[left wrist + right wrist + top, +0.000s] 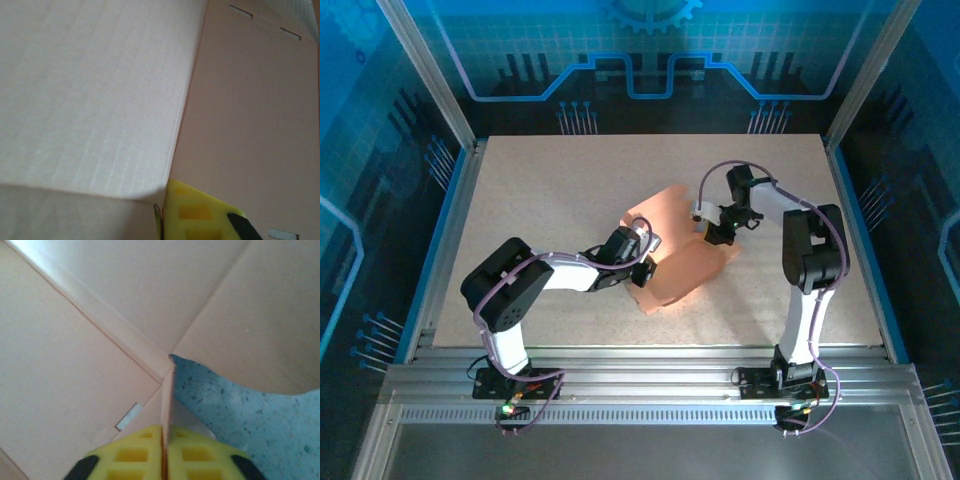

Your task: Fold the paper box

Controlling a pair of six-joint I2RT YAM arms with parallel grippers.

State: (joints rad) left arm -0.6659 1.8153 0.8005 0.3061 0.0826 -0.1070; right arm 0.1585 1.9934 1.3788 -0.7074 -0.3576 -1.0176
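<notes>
One paper box (pixel 685 262), partly folded up, is seen on the desk (pixel 540 190) from above, between two tools. The left tool (pixel 642 255) is pressed shut on the box's left edge. The right tool (pixel 164 437) is clamped on a thin upright flap (pixel 166 390) at the box's right. That pinch is made plain by the right wrist view, not from above.

Left claw (pixel 645 265), right claw (pixel 712 233) (both closed)
</notes>
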